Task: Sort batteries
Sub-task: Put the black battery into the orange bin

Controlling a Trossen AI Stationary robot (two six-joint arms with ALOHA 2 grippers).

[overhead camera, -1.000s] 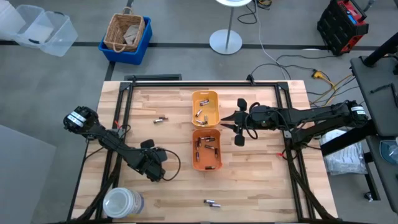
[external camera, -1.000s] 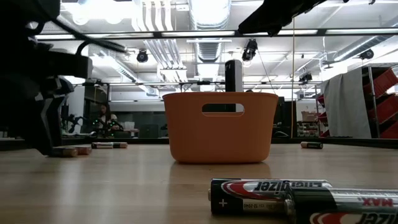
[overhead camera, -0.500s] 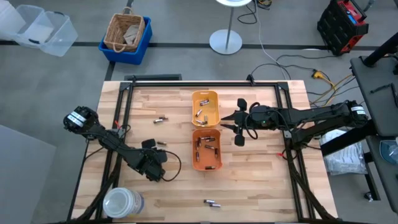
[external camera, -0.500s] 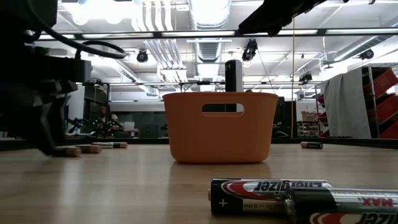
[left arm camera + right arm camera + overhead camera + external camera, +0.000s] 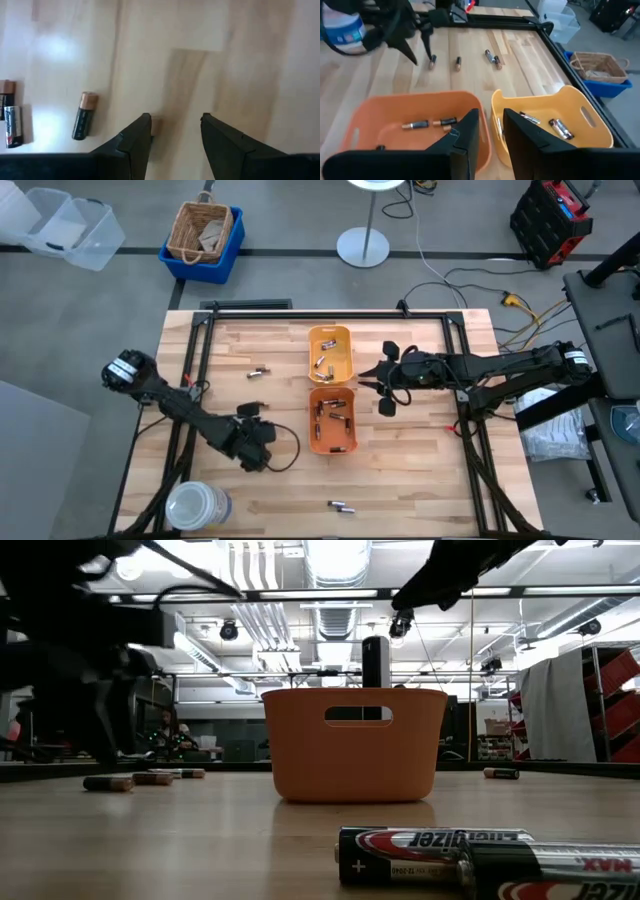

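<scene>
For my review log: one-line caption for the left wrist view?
Open left end effector above bare wood, several batteries lying near it.

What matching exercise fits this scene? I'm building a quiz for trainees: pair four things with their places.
1. orange tray
2. left gripper
3. right gripper
4. white jar

A. lower left corner of the table in the high view
B. open, over bare wood left of the orange tray
C. middle of the table, batteries inside
D. right of where the orange tray meets the yellow-orange tray

Pairs: 1-C, 2-B, 3-D, 4-A
</scene>
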